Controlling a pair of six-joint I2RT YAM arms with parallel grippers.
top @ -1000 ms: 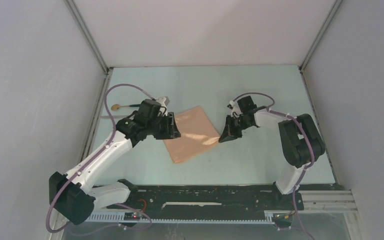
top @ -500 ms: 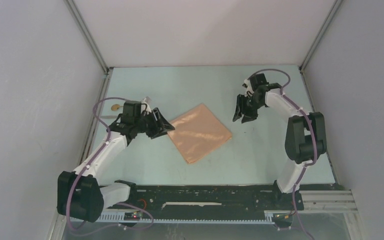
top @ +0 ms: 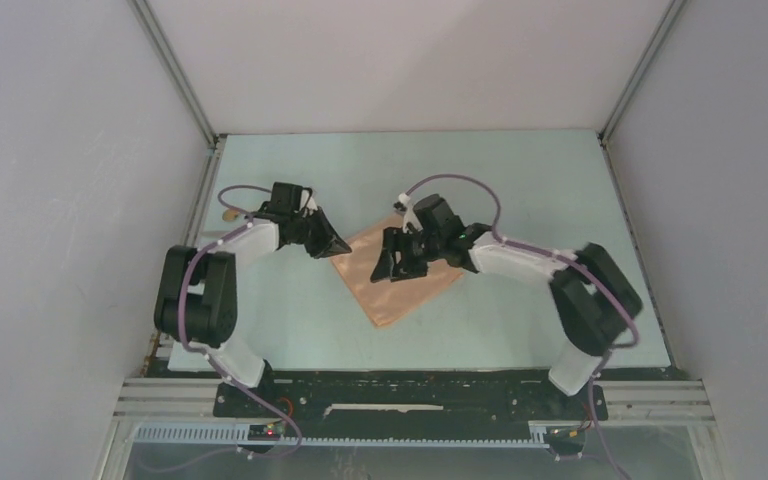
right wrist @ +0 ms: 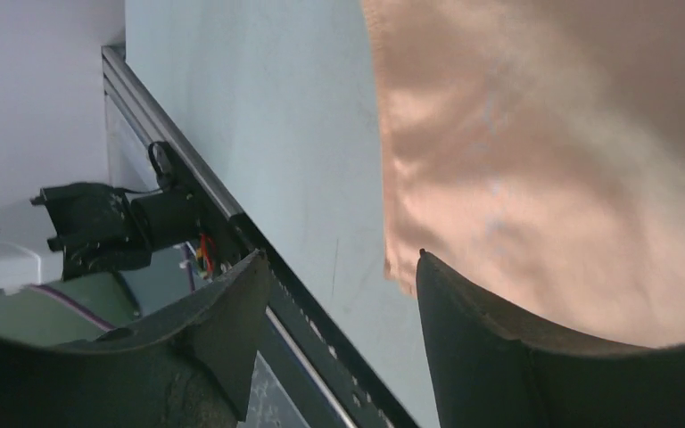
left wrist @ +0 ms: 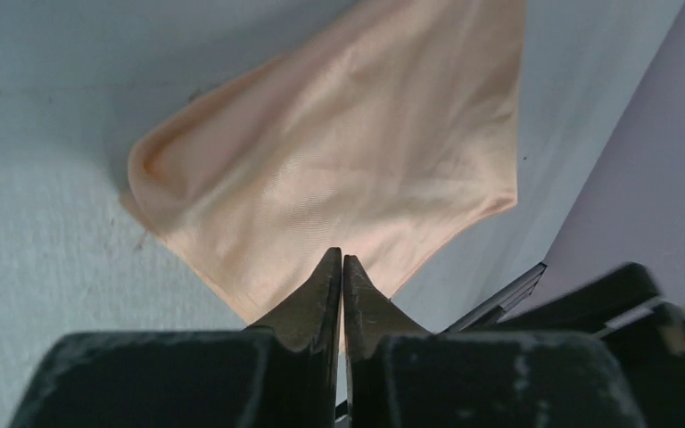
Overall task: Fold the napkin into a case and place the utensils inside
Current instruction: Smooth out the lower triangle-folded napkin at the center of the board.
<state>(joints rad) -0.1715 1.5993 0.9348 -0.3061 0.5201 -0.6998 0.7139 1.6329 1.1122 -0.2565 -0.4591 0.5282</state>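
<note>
Top external: peach napkin (top: 405, 297) lies flat as a diamond mid-table on pale green table (top: 520, 180), white enclosure walls (top: 410, 60) around. Left gripper (top: 336, 249) fingers pressed together, tips at napkin's (left wrist: 348, 152) left corner; can't tell if cloth is pinched. Right gripper (top: 392, 268) spread wide, holding nothing, over napkin (right wrist: 544, 160). Gold spoon bowl (top: 230, 213) near left wall.
</note>
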